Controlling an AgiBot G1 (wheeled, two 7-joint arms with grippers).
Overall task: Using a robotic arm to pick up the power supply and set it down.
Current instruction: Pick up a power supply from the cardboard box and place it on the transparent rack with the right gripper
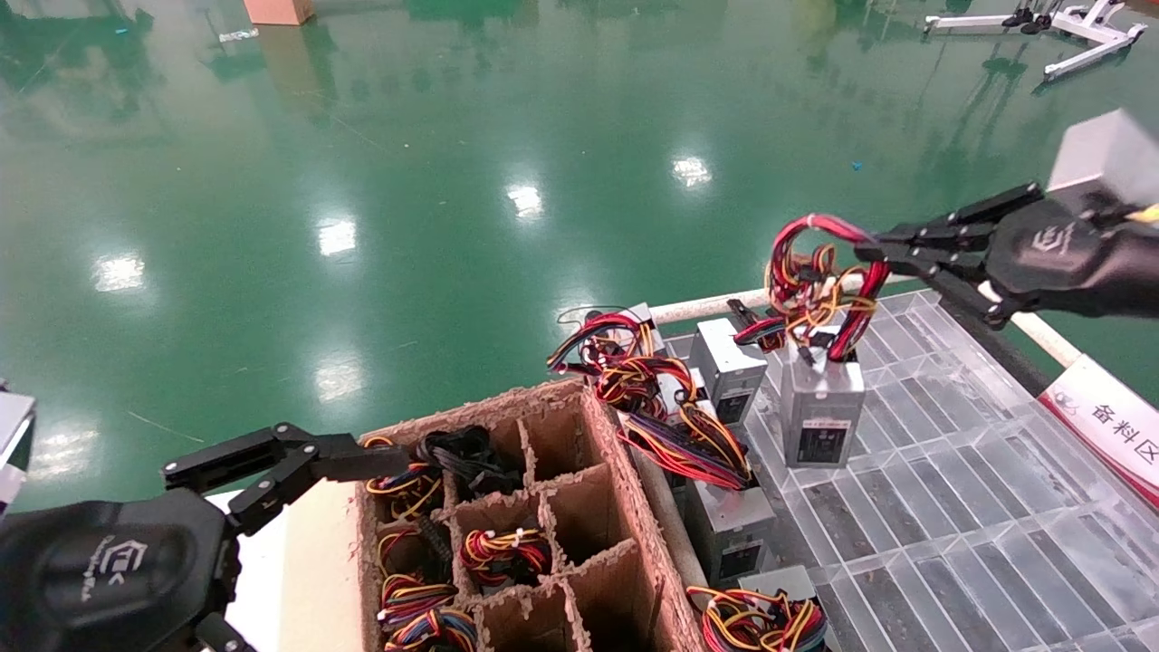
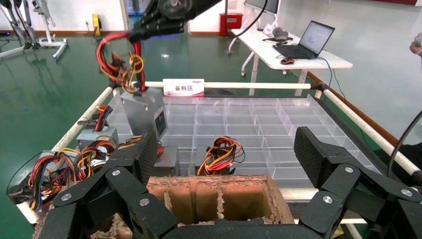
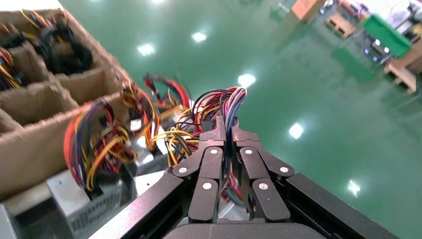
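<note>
Head view: my right black linked-finger gripper (image 1: 876, 251) pinches the red-and-yellow wire loop (image 1: 815, 281) of a small silver-grey metal power supply box (image 1: 821, 406), which hangs in the air above the clear plastic grid tray (image 1: 978, 507). Left gripper (image 1: 385, 457) idles beside the brown cardboard divider box (image 1: 543, 507).

Left wrist: its fingers (image 2: 318, 154) are spread wide, holding nothing.

Right wrist: fingertips (image 3: 217, 133) closed on the wire bundle (image 3: 224, 107).

A glossy green floor (image 1: 435, 136) mirrors ceiling lights. A white desk (image 2: 288, 56) carries an open laptop (image 2: 304, 40). A brown cardboard box (image 1: 278, 11) stands far off; white metal stands (image 1: 1077, 32) lie nearby.
</note>
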